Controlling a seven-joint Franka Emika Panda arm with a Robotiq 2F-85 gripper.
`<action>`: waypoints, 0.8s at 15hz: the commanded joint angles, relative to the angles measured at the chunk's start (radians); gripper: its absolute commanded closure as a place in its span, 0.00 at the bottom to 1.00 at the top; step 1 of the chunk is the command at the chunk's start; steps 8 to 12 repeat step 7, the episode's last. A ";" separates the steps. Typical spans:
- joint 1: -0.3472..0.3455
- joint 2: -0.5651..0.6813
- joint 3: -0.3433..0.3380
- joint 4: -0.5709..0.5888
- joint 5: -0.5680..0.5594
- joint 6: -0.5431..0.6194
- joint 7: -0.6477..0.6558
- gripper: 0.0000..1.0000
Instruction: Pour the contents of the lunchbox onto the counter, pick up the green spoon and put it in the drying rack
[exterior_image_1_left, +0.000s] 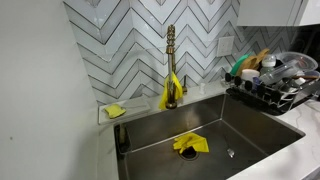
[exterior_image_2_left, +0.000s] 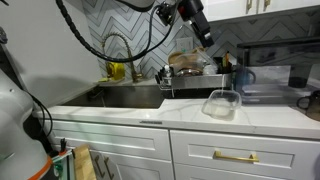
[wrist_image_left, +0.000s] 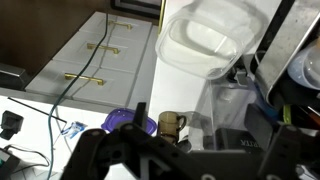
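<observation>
A kitchen: stainless steel sink basin (exterior_image_1_left: 155, 135), brass tap (exterior_image_1_left: 171, 50), chevron-tiled wall (exterior_image_1_left: 120, 40), white drawer cabinets (exterior_image_2_left: 225, 158) below the jaws of the gripper (exterior_image_2_left: 206, 38).

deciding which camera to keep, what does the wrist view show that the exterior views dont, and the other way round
Only the wrist view: a purple object and a small brown cup near its bottom edge; what they rest on is unclear.
Only the exterior views: the sink basin with a yellow cloth in it, the gold faucet and the chevron wall.
Shared: the clear lunchbox on the white counter, the gold drawer handles, and the drying rack, cut off at the wrist view's right edge.
</observation>
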 joint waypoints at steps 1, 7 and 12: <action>-0.017 -0.051 0.000 -0.044 0.068 -0.042 -0.068 0.00; -0.024 -0.013 0.013 0.000 0.037 -0.029 -0.040 0.00; -0.024 -0.013 0.013 0.000 0.037 -0.029 -0.040 0.00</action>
